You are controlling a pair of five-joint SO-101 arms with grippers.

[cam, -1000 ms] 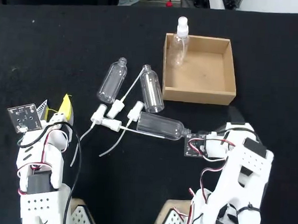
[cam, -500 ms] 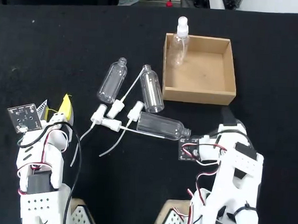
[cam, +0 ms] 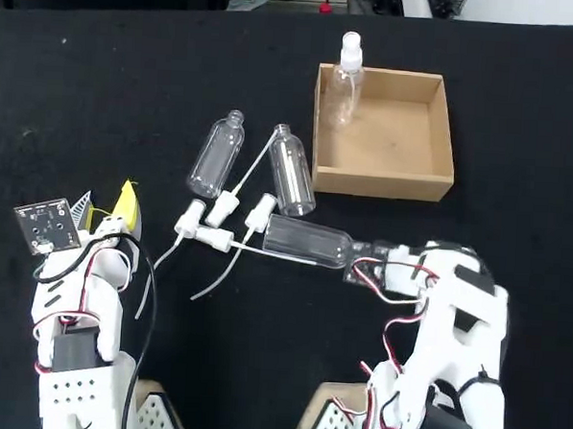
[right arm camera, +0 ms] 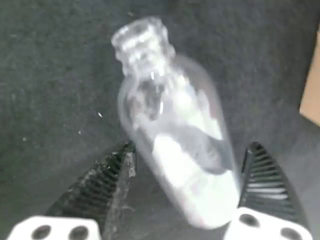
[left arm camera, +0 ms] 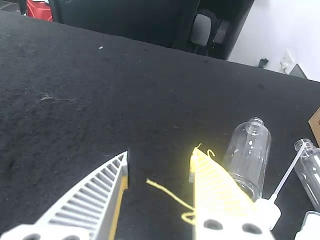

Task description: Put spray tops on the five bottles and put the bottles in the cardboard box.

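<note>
Eyes on the right arm [cam: 454, 310], sitting in front of the cardboard box [cam: 382, 184]. Its jaws are spread wide, and a bottle [right arm camera: 175, 155] lies on its side right between them with its neck uncapped. Is either jaw actually touching the plastic? Can't tell from here. From above, the front bottle, a different one, sits just in front of the box's front-left corner, with its neck end towards the right arm.

Over to the left arm [cam: 81, 290], well away from the box, off to its front-left. Its jaws are parted too, one yellow and one pale, holding nothing, with only the black tabletop [left arm camera: 75, 100] between them.

In the box itself, one capped bottle [cam: 347, 83] stands upright in the back-left corner with its spray top on.

Two more open bottles lie flat on the tabletop to the left of the box. The middle bottle [cam: 292, 170] is just beside the box's left wall. The far-left bottle [cam: 216, 153] lies a little further out on that side. Both have their necks pointing away from the arms.

Four loose spray tops [cam: 223, 207] cluster front-left of the box with their thin tubes trailing. They lie between the far-left bottle and the front bottle, apart from both sets of jaws.
</note>
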